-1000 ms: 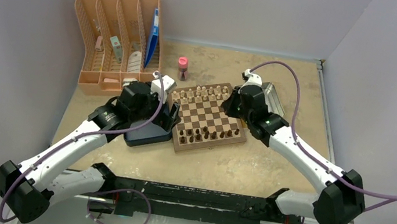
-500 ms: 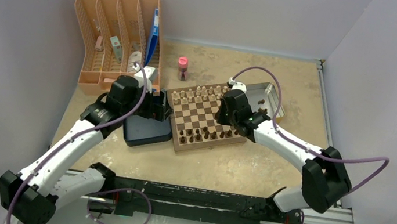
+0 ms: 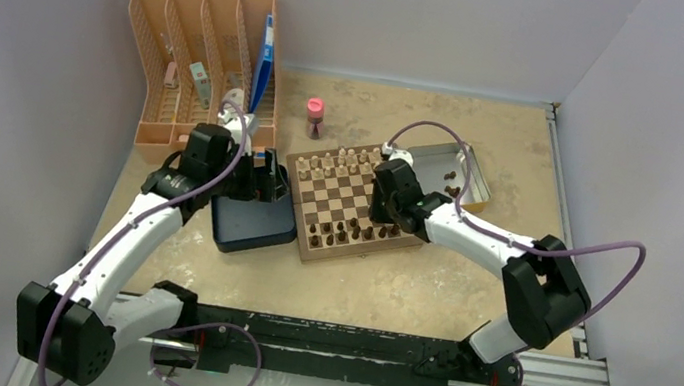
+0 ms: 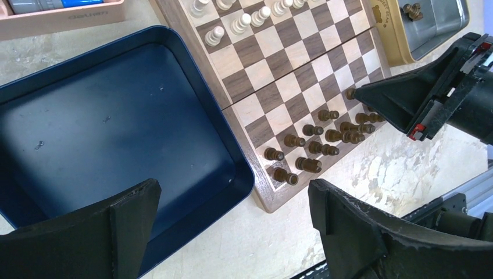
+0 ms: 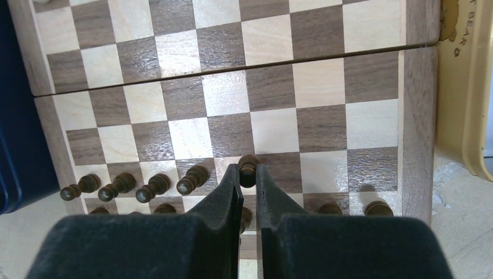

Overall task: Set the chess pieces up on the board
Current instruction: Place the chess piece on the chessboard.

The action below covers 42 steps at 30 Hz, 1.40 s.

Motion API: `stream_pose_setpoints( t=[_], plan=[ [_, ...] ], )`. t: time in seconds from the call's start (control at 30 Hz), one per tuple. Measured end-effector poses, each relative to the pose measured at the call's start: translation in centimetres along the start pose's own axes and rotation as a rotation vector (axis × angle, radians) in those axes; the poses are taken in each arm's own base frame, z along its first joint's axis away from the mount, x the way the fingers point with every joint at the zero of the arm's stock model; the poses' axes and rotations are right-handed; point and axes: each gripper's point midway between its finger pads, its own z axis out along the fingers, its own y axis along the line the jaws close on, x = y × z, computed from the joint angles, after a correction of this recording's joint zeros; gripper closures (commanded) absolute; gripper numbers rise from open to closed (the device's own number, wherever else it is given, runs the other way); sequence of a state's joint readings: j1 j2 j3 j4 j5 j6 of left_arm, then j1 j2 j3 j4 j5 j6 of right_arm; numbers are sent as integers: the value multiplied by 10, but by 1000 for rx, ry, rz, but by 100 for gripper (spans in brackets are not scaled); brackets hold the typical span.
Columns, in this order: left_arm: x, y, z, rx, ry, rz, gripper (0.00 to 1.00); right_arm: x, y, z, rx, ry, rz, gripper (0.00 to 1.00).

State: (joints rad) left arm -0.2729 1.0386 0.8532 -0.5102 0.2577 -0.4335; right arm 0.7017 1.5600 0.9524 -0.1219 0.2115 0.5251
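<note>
The board (image 3: 362,249) lies mid-table, also in the left wrist view (image 4: 279,87) and the right wrist view (image 5: 273,87). Dark brown chess pieces (image 3: 353,227) stand in its two near rows (image 4: 317,148) (image 5: 157,185). My right gripper (image 3: 383,202) (image 5: 248,174) is shut on a dark pawn (image 5: 249,165), low over the second near row, right of the other pawns. The left wrist view shows it too (image 4: 354,96). My left gripper (image 3: 269,178) (image 4: 232,192) is open and empty, above the blue box's corner beside the board's far left corner.
Pale cream pieces (image 3: 342,161) (image 4: 241,23) line the board's far rows. A metal tin (image 3: 479,175) right of the board holds a few dark pieces (image 3: 452,180). The dark blue box (image 3: 252,226) (image 4: 104,116) sits left of the board. An orange organizer (image 3: 200,62) and pink bottle (image 3: 313,116) stand behind.
My right gripper has moved down onto the board's near rows with a dark pawn in it. My left arm has drawn back to the left.
</note>
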Motion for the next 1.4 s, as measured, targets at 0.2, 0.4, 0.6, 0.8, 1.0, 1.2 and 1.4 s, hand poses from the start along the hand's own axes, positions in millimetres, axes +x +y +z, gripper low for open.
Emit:
stream_pose_setpoints(
  t=[0.2, 0.4, 0.6, 0.8, 1.0, 1.2, 1.4],
  plan=[
    [6, 5, -3, -7, -5, 26, 0, 8, 5, 3, -3, 32, -30, 92],
    [5, 7, -5, -20, -18, 39, 1, 3, 14, -1, -26, 31, -37, 91],
    [0, 6, -10, -23, -48, 46, 1, 7, 16, 4, -16, 57, -56, 90],
    [-1, 7, -11, -29, -54, 46, 1, 18, 14, 6, -2, 92, -72, 90],
    [-1, 8, -11, -33, -55, 47, 1, 19, 16, 5, 0, 98, -79, 90],
    [-1, 9, -11, -37, -57, 53, 1, 18, 15, 5, 10, 99, -84, 89],
    [-2, 10, -11, -43, -58, 60, 1, 21, 11, 7, 30, 106, -93, 88]
  ],
)
